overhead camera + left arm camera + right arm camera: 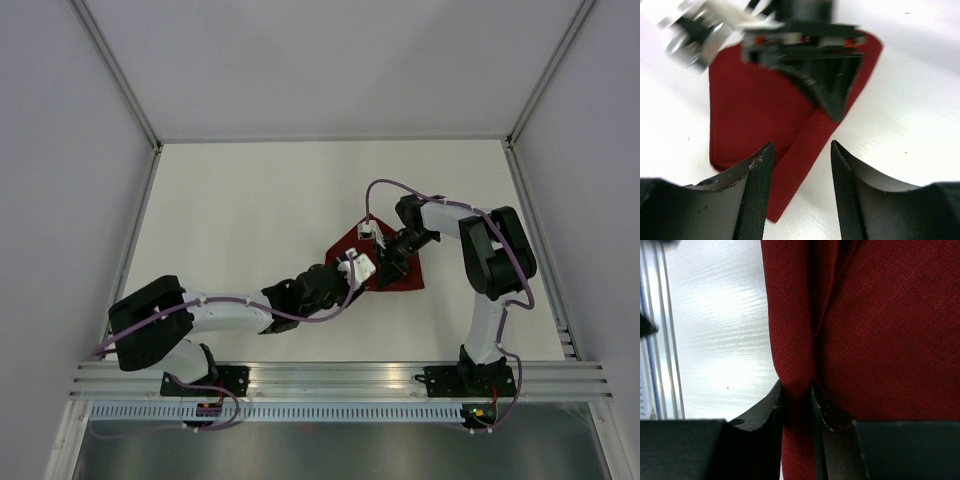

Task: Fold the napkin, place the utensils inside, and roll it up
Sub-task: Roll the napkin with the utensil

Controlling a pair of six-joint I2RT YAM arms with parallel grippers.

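Observation:
The dark red napkin (408,274) lies folded on the white table, right of centre. My right gripper (390,266) is shut on a rolled fold of the napkin (795,340); the cloth is pinched between its fingers (767,407). My left gripper (362,270) is open and empty, just left of the napkin, its fingers (757,185) hovering over the near edge of the cloth (755,110). The right gripper (832,95) shows in the left wrist view, pressed onto the napkin. The pale utensil is hidden or out of view.
The white table (250,220) is bounded by grey walls at left, right and back. An aluminium rail (340,380) runs along the near edge by the arm bases.

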